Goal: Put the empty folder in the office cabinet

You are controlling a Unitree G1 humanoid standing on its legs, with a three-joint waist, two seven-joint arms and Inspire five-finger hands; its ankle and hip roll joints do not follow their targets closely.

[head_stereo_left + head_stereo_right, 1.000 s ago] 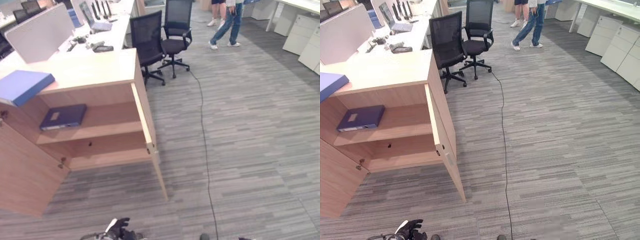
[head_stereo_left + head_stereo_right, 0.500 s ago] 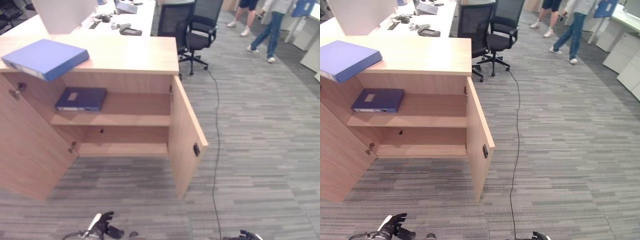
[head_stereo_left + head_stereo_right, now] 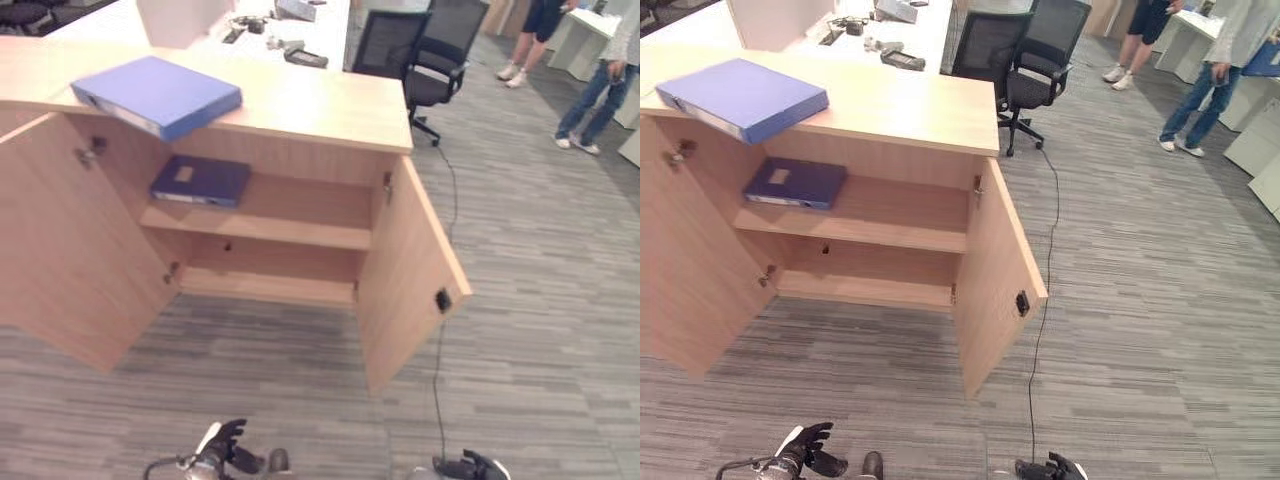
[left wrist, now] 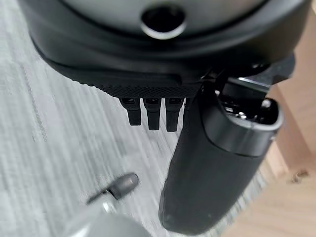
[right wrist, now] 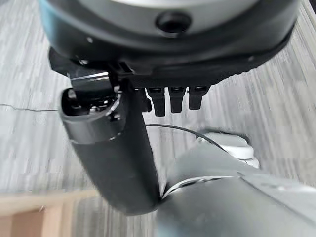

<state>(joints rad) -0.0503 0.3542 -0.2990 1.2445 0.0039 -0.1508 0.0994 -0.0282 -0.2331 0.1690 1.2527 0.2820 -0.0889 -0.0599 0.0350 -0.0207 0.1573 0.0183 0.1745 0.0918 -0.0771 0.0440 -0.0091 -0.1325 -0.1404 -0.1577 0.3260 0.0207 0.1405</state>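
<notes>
The cabinet (image 3: pixel 870 215) stands with both doors open. A blue folder (image 3: pixel 745 97) lies on top of it, toward its left end; a darker folder (image 3: pixel 795 183) lies on its upper shelf below. Both hands, left (image 3: pixel 805 455) and right (image 3: pixel 1050 468), hang low before it, fingers straight, holding nothing.

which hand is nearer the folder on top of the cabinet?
Left. The left hand hangs low, below the cabinet's open left door, on the folder's side. The right hand is low too, farther off to the right.
</notes>
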